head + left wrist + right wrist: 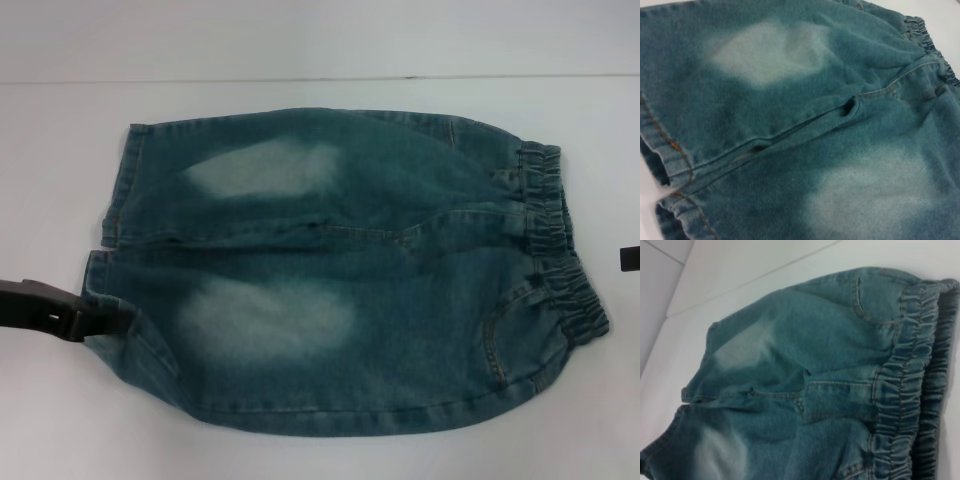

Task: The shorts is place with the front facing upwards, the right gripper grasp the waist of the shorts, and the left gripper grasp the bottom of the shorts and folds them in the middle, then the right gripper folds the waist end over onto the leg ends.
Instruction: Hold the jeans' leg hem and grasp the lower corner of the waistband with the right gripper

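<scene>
Table (60, 420): white, plain, lying flat beneath everything, showing bare on all sides in the head view.
Seam line (300, 78): thin, dark, running straight across the far part of the white surface.
Far strip (300, 40): slightly greyer white, lying beyond that line.

white table (60, 420); pale wall (300, 35) behind; even light

Even, soft overhead light, faint shadows, slight blur in both wrist views
</scene>
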### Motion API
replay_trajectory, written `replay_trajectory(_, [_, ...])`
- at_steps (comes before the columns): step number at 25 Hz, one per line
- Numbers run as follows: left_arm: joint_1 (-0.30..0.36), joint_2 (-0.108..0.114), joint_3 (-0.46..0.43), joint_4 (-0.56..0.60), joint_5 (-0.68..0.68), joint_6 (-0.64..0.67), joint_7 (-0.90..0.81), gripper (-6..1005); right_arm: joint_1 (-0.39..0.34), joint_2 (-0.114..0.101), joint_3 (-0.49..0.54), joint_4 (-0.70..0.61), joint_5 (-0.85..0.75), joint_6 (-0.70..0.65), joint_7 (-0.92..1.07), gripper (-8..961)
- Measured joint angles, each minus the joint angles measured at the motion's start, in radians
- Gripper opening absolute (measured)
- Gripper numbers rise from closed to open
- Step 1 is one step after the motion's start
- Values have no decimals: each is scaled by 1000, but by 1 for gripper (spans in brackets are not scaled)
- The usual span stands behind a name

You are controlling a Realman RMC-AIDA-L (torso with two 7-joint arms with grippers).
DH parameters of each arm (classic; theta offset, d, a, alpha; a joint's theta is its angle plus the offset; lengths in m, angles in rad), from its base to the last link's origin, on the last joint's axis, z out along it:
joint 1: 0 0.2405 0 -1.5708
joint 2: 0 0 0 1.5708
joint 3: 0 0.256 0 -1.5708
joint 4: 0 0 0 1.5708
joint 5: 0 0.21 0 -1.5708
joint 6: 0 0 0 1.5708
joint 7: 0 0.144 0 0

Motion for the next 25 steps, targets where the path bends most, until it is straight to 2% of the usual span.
replay_trajectory(10, [7, -9, -3, -2, -15, -25, 25, 52, 47, 2, -83, -32, -45, 2, 85, 841])
replay_trajectory(15, [2, -9, 1, 11, -28, -20, 25, 52, 65, 4, -85, -29, -103, 8, 94, 841])
replay_trajectory(25, [-3, -10, 2, 11, -39, -18, 20, 51, 44, 9, -63, -7, -98, 18, 82, 838])
